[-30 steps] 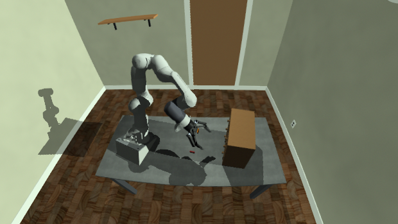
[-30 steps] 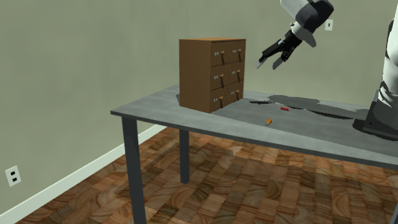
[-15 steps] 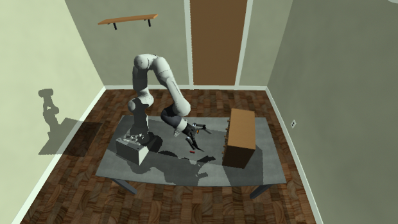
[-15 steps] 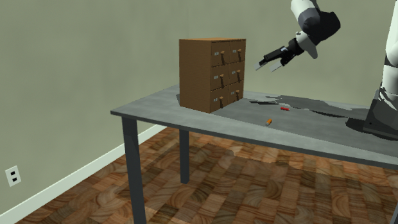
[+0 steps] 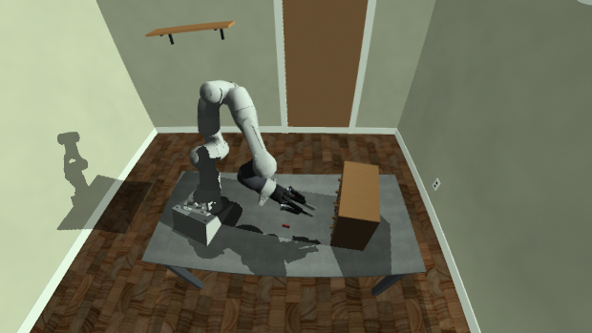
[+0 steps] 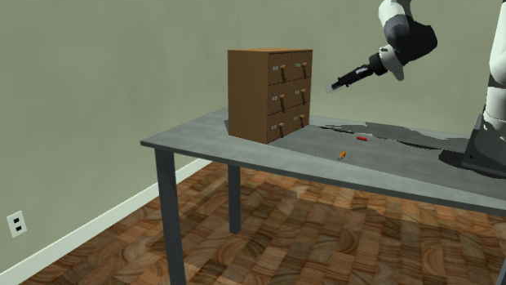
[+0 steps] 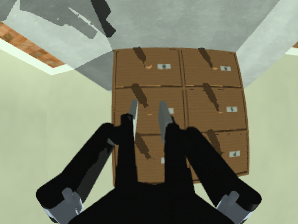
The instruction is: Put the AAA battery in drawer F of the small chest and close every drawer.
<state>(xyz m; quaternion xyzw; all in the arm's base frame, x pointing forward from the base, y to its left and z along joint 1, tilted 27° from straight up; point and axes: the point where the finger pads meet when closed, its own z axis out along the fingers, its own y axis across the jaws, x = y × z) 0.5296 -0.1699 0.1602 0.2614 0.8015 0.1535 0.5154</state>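
Observation:
The brown chest (image 5: 361,192) (image 6: 248,91) (image 7: 182,67) stands upright, with two columns of three drawers, all looking pushed in. Their labels are too small to read. My gripper (image 5: 313,211) (image 6: 329,89) (image 7: 148,109) is open, with only a narrow gap and nothing between the fingers. It hangs above the table in front of the chest, apart from it. In the wrist view the fingertips overlap the left column's middle drawer. A slim red battery (image 5: 285,225) (image 6: 361,138) and an orange battery (image 6: 342,155) lie on the table. Which is AAA cannot be read.
The grey table (image 5: 353,268) (image 6: 196,148) carries the chest and the arm's base. The arm hides the orange battery in the top view. Small knobs stick out from the drawer fronts. A wall shelf (image 5: 191,29) hangs far behind the table.

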